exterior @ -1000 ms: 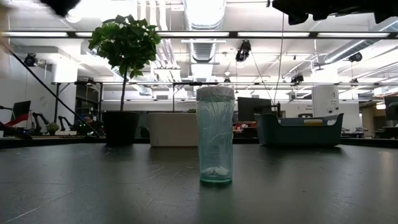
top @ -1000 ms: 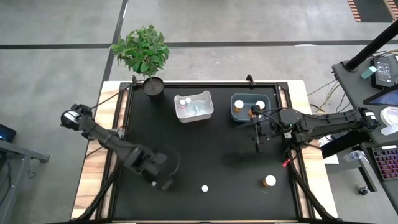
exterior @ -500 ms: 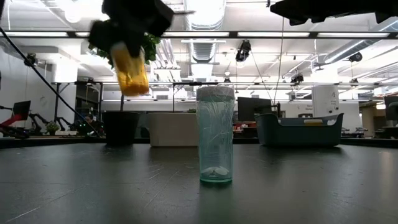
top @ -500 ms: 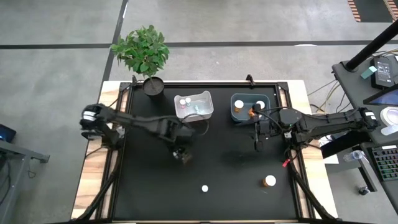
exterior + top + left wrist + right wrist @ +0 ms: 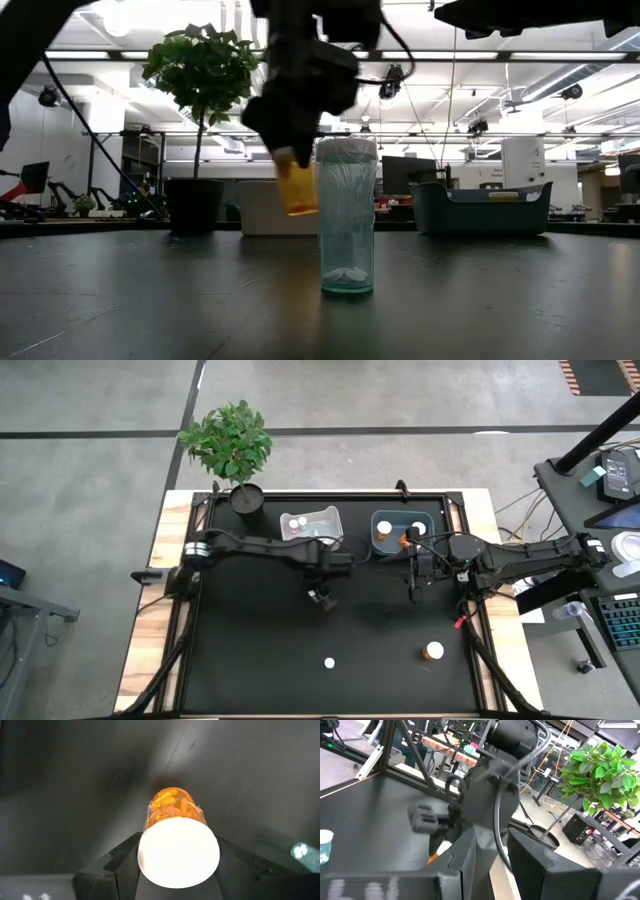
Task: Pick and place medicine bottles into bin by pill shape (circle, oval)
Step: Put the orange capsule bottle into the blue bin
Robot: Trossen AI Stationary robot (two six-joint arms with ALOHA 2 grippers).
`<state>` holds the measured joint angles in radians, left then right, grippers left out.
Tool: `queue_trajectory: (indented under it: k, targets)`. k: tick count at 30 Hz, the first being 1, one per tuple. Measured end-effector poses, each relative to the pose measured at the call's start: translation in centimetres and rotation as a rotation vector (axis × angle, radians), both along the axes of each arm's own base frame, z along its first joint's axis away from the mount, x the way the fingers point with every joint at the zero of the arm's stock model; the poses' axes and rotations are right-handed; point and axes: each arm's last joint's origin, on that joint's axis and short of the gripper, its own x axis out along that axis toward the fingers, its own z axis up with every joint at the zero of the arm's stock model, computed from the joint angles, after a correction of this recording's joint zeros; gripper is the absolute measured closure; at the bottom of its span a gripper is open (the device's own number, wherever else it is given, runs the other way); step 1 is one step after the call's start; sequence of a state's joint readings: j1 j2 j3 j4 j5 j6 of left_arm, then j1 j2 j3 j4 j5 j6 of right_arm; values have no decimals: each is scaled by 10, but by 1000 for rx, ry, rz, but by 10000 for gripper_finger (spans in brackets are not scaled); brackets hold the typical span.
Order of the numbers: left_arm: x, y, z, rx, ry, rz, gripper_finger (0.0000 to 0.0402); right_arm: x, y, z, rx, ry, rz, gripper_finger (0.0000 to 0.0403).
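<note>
My left gripper (image 5: 325, 597) hangs over the middle of the black table, in front of the white bin (image 5: 334, 542), shut on an amber bottle with a white cap (image 5: 298, 190). My right gripper (image 5: 413, 590) waits open and empty in front of the blue bin (image 5: 377, 550). Both bins hold a few bottles. A clear teal-green bottle (image 5: 347, 215) stands upright on its base near the table's front edge; from above only its white cap (image 5: 329, 662) shows. An amber bottle (image 5: 433, 652) stands at the front right. My left gripper pinches the amber bottle at its cap end (image 5: 178, 851) between its two fingers (image 5: 122, 860), one on either side. The fingers come from above, pointing down. The amber body (image 5: 172, 805) hangs below them, slightly tilted and clear of the table.
A potted plant (image 5: 232, 445) stands at the far left corner. A small red object (image 5: 460, 622) lies by the right edge. The black table surface between the bins and the two standing bottles is bare.
My left gripper has carried the amber bottle from the table's near left toward the far edge and the right, as far as the middle in front of the white bin. The bottle has stayed held and clear of the table.
</note>
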<state>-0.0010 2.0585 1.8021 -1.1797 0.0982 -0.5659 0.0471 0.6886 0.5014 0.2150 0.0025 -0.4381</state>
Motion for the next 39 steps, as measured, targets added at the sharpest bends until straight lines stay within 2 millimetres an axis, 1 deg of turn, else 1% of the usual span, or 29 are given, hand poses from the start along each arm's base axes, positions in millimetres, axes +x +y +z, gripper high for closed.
queue_trajectory:
  k: [4, 8, 18, 25, 34, 36, 39]
  targets:
    - [15, 0, -6, 26, 41, -41, 208, 0, 0, 0, 0, 1, 0, 298]
    - [22, 0, -12, 38, 59, -52, 208, 0, 0, 0, 0, 1, -1, 298]
    - [21, 0, -20, 92, 81, -50, 208, 0, 0, -1, -1, 9, -3, 298]
    - [19, -1, -25, 92, 99, -51, 207, -7, -6, -6, -24, 80, -169, 298]
    - [20, -1, -25, 93, 87, -51, 207, -13, -6, -2, 3, 62, -186, 298]
    - [20, -1, -25, 93, 86, -52, 203, -13, -6, -2, 3, 64, -186, 298]
    - [20, -1, -25, 93, 80, -57, 184, -12, -6, -3, 3, 66, -186, 298]
